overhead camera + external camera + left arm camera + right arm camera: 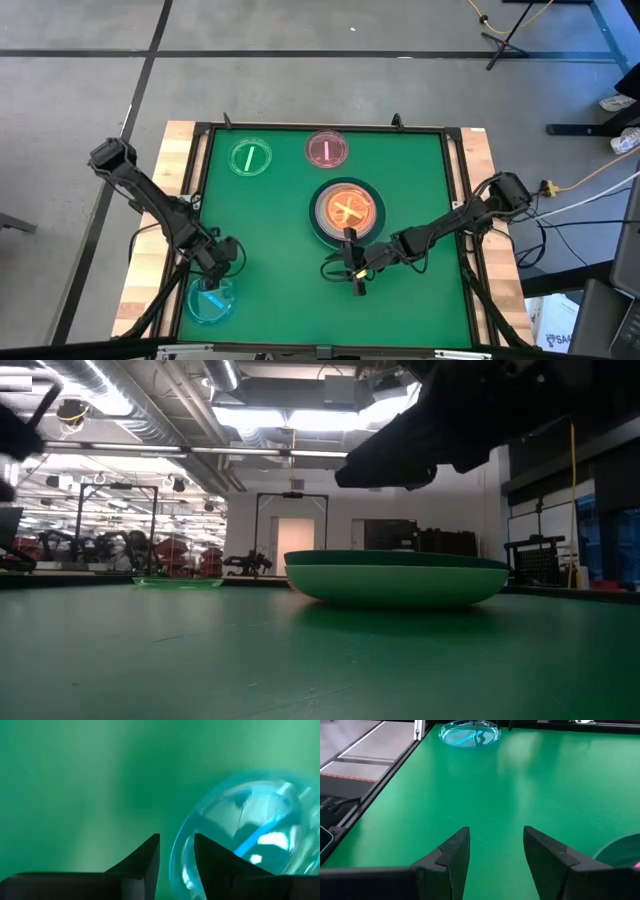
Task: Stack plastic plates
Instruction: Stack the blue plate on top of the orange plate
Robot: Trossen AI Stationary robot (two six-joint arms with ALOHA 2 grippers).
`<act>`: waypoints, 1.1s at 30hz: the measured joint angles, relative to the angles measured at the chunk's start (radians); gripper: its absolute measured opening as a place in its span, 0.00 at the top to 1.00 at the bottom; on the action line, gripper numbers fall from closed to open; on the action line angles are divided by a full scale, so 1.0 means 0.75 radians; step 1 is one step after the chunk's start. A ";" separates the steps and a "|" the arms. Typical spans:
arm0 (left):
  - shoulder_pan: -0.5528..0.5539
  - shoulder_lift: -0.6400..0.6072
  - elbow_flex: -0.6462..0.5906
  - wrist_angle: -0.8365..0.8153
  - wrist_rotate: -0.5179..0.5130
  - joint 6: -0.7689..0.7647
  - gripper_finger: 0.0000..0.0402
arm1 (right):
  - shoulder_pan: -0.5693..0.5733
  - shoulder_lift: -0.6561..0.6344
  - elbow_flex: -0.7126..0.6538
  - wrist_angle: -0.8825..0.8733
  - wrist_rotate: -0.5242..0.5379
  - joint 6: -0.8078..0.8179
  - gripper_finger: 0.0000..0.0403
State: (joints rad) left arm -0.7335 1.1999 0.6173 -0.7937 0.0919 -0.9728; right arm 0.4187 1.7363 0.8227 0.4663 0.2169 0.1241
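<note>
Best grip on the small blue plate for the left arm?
Pinch the raised rim of the blue plate. It lies flat and shallow on the mat, so only the lip gives a hold. The left gripper already has its jaws either side of the near rim; probably come down from above there, one jaw inside, one outside.

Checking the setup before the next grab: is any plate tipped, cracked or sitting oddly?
Nothing looks damaged or spilled. The blue plate sits at the mat's near-left corner, far from the stack, with the left gripper beside it. Green plate and pink plate lie flat.
</note>
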 joint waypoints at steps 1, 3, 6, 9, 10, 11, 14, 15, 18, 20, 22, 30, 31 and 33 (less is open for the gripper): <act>-0.007 0.000 -0.021 -0.001 0.023 -0.003 0.72 | 0.000 0.000 0.000 0.001 0.000 0.000 0.56; -0.012 0.000 -0.059 0.016 0.051 -0.003 0.72 | 0.001 0.000 0.000 0.001 0.000 0.000 0.56; -0.012 0.000 -0.108 0.079 0.108 -0.019 0.72 | 0.000 0.000 0.000 0.008 0.000 -0.001 0.56; -0.012 0.000 -0.142 0.136 0.136 -0.022 0.72 | 0.000 0.000 0.000 0.007 0.000 -0.001 0.56; -0.012 0.000 -0.151 0.165 0.141 -0.021 0.72 | 0.000 0.000 0.000 0.007 0.000 -0.001 0.56; -0.012 0.000 -0.155 0.188 0.145 -0.020 0.72 | 0.000 0.000 0.000 0.007 0.000 -0.001 0.56; -0.012 0.000 -0.160 0.233 0.146 -0.005 0.72 | 0.000 0.000 0.000 0.007 0.000 -0.001 0.56; -0.012 0.000 -0.160 0.236 0.145 -0.003 0.72 | 0.000 0.000 0.000 0.007 0.006 -0.001 0.56; -0.012 0.000 -0.160 0.251 0.145 -0.014 0.72 | 0.000 0.000 0.000 0.006 0.035 -0.002 0.56; -0.012 0.000 -0.161 0.280 0.134 -0.015 0.72 | 0.000 0.000 0.000 0.006 0.036 -0.002 0.56; -0.012 0.000 -0.161 0.309 0.107 -0.016 0.72 | 0.000 0.000 0.000 0.006 0.036 -0.002 0.56; -0.012 0.008 -0.169 0.328 0.116 -0.021 0.77 | 0.000 0.000 0.000 0.006 0.037 -0.028 0.56; -0.012 0.008 -0.177 0.333 0.119 -0.021 0.79 | 0.000 0.000 0.000 0.005 0.038 -0.032 0.56; -0.012 0.008 -0.203 0.363 0.132 -0.021 0.84 | 0.000 0.000 0.000 0.005 0.038 -0.032 0.56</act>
State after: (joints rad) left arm -0.7425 1.2057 0.4648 -0.5212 0.1906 -0.9882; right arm 0.4187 1.7363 0.8227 0.4701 0.2455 0.0999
